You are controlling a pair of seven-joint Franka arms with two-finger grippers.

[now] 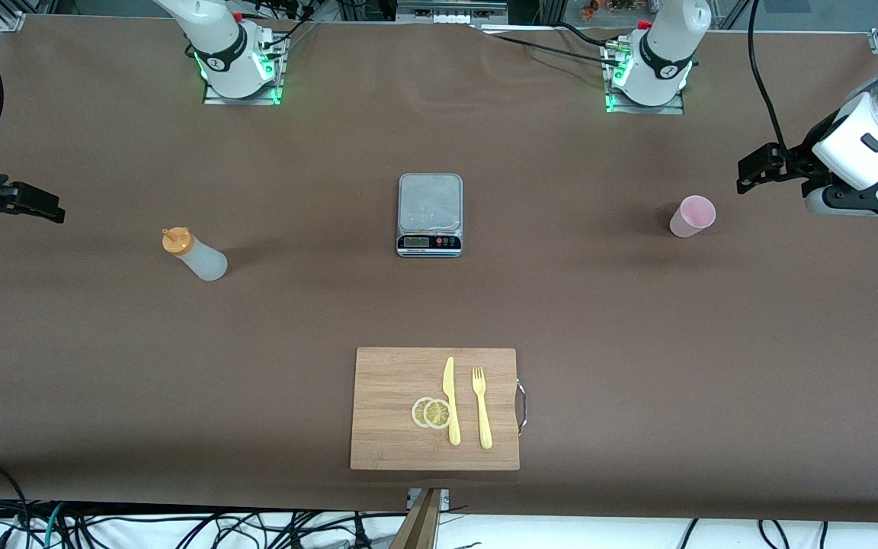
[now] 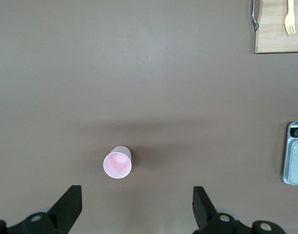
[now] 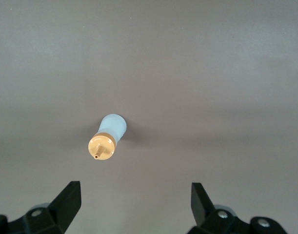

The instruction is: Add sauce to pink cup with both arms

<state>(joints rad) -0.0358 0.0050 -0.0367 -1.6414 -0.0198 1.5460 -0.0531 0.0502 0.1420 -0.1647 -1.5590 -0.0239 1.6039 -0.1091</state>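
A wide table (image 1: 104, 381) covered in plain brown matte cloth fills nearly the whole front view. Even overhead light leaves only soft, faint shadows on it. Along the edge nearest the camera runs a strip of white floor (image 1: 599, 534) strewn with tangled black cables (image 1: 256, 530). At the table's top edge, metal framing (image 1: 439, 11) and more cables show, with green lights (image 1: 275, 76) glowing on the cloth.

1. I see white, rounded, jointed shells on both arms, each with a black ring band near its base.
2. Green lights glow at both metal base plates; black cables trail off them.
3. The left claw (image 1: 751, 169) and right claw (image 1: 43, 207) are black, with chunky angular fingers (image 2: 70, 200).
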